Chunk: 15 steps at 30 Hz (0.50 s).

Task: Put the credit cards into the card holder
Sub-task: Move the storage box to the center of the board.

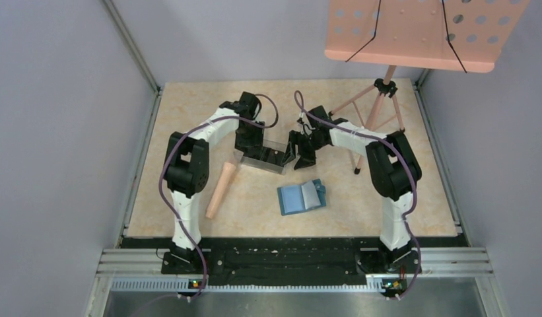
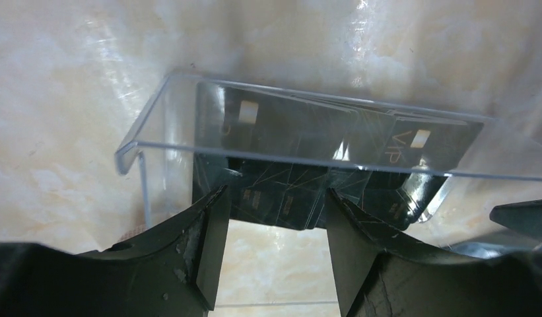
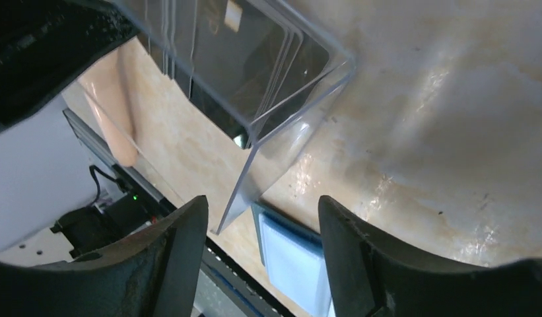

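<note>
Thin black rectangular credit cards (image 2: 307, 132) are sitting stacked inside the clear plastic box (image 2: 159, 125) around the middle of the desk (image 1: 189, 119). Left gripper (image 2: 276, 196) is hanging right at the box, jaws parted, pinching nothing I can make out. Right gripper (image 3: 261, 201) is hovering by the box's corner, jaws wide and empty. The teal-blue folding card holder (image 1: 301, 197) is lying open, nearer the desk's front edge.

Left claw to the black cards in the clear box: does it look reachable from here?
Probably not head-on. The left claw is open, but the clear box has its near wall between it and the credit cards; going over the rim looks free.
</note>
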Available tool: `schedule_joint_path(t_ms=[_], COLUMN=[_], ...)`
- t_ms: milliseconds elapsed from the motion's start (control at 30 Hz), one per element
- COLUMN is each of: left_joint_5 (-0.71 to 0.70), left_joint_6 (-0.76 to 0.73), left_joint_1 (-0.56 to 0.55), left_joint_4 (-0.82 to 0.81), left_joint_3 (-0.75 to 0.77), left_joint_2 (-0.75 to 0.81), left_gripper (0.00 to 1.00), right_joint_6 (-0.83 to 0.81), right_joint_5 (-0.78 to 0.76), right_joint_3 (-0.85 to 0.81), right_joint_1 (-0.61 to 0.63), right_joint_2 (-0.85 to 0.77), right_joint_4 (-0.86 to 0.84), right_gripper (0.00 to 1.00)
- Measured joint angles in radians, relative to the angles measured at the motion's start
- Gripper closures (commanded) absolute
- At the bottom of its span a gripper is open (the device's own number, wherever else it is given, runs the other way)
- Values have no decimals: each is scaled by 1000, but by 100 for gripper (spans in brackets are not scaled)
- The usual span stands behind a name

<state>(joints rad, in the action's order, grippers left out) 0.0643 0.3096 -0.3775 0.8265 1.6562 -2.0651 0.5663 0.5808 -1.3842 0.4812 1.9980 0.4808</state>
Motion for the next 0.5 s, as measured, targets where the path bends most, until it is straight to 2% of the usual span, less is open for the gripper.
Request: schedule_joint_path(t_ms=[233, 367, 500], left_joint_5=[31, 99, 201], left_joint_6=[0, 19, 56], left_joint_1=[-21, -21, -20], left_joint_4=[13, 5, -34], left_joint_3=[42, 47, 37], left_joint_2=[-71, -75, -75], left_gripper=[40, 43, 45], right_joint_6=[6, 8, 11], right_joint_5=[14, 37, 54], right_joint_3=[-39, -45, -53], right_joint_1=[0, 0, 0], right_joint_2=[49, 55, 58], right_joint_4=[14, 14, 13], right_gripper=[58, 66, 80])
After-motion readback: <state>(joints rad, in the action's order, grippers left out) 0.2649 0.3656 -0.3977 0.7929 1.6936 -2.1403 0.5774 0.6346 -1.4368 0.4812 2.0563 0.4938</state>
